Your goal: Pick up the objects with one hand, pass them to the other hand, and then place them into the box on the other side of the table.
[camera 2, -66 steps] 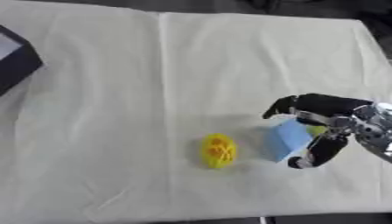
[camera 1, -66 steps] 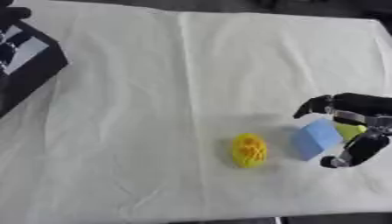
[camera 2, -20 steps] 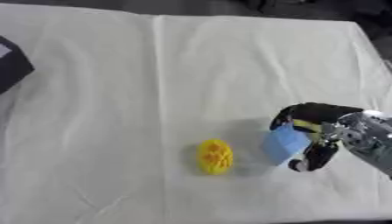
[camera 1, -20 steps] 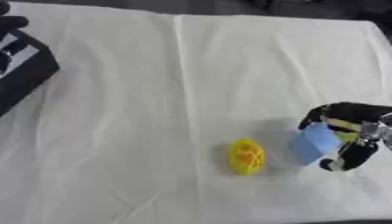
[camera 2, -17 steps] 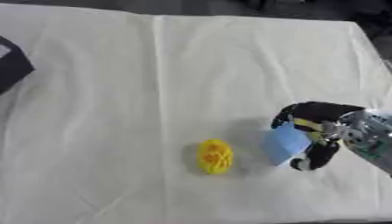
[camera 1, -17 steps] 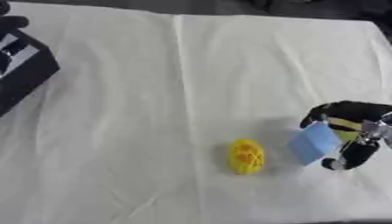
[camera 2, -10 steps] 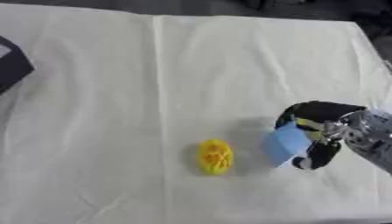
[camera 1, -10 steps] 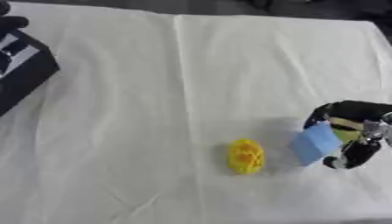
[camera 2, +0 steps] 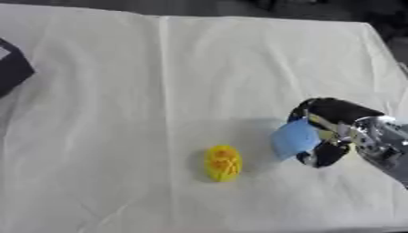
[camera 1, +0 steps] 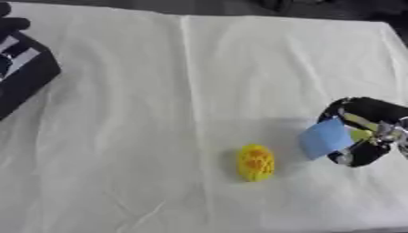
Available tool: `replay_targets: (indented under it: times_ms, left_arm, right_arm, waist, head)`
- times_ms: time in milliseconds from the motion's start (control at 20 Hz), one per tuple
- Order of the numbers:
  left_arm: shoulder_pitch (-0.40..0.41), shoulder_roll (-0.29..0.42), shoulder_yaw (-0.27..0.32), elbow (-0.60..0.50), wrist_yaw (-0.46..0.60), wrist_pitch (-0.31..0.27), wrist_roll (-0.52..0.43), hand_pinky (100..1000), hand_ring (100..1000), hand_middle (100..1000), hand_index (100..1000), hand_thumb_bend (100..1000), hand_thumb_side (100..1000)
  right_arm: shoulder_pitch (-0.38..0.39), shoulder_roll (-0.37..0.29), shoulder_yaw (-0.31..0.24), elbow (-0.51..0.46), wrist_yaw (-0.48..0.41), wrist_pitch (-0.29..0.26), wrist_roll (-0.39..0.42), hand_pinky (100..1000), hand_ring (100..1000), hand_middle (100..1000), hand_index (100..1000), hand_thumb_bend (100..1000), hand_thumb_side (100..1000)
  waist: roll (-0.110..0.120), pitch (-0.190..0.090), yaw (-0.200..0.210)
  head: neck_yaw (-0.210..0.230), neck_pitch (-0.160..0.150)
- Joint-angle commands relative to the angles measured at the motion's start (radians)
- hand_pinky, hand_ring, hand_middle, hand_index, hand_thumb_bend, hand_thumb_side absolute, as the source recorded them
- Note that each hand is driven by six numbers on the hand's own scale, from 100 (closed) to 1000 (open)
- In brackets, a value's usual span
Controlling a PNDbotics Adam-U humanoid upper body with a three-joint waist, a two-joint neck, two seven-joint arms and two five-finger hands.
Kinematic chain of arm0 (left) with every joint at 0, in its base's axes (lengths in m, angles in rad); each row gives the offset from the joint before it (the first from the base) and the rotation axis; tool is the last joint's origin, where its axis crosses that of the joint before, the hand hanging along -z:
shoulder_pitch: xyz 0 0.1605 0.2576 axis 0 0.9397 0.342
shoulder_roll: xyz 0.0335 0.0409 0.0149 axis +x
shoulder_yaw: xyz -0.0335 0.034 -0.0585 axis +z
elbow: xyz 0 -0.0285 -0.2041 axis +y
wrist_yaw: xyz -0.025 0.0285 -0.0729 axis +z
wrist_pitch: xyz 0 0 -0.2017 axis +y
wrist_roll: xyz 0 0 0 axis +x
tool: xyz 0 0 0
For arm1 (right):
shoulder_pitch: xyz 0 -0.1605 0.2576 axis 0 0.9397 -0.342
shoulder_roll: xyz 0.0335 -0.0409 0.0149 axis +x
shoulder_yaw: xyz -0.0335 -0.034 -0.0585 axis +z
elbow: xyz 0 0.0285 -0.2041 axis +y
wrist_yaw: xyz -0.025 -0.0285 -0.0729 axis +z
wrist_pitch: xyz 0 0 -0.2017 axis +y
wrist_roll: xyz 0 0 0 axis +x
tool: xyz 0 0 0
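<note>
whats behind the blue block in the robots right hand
The right hand is curled round the blue block, with a bit of something yellow-green showing between block and palm. What it is, and the rest of the palm, are covered by the block.

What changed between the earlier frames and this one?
The right hand closed its fingers round the blue block and seems to have tipped it up off the cloth. The yellow object has not moved. The box stays at far left.

A wide cream-white cloth [camera 1: 159, 82] covers the whole table, creased in long folds, one running down from the far edge. Beyond that far edge lies a dark, blurred strip of floor [camera 1: 239, 7].
</note>
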Motion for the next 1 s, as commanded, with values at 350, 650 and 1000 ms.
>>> replay_targets:
  times_ms: [350, 650, 1000]
  left_arm:
    - [-0.013, 0.02, 0.015, -0.033, -0.003, -0.014, 0.012, 950, 1000, 716, 851, 100, 779]
    - [-0.037, 0.051, 0.018, -0.054, -0.003, -0.024, 0.019, 947, 1000, 718, 851, 100, 769]
    - [-0.149, 0.163, -0.029, -0.141, -0.072, -0.092, -0.048, 885, 1000, 735, 855, 100, 548]
  right_arm:
    - [-0.069, 0.024, -0.071, -0.009, -0.12, 0.003, -0.134, 759, 600, 466, 478, 133, 100]
    - [-0.103, 0.066, -0.062, -0.009, -0.212, 0.032, -0.25, 731, 587, 469, 483, 100, 100]
    - [-0.214, 0.177, -0.13, -0.009, -0.288, 0.084, -0.327, 576, 525, 470, 495, 100, 100]
  waist:
    - [0.007, -0.037, -0.022]
    - [0.012, -0.048, -0.025]
    - [0.066, -0.116, -0.024]
  head:
    - [0.027, 0.004]
    - [0.041, 0.013]
    - [0.081, 0.066]
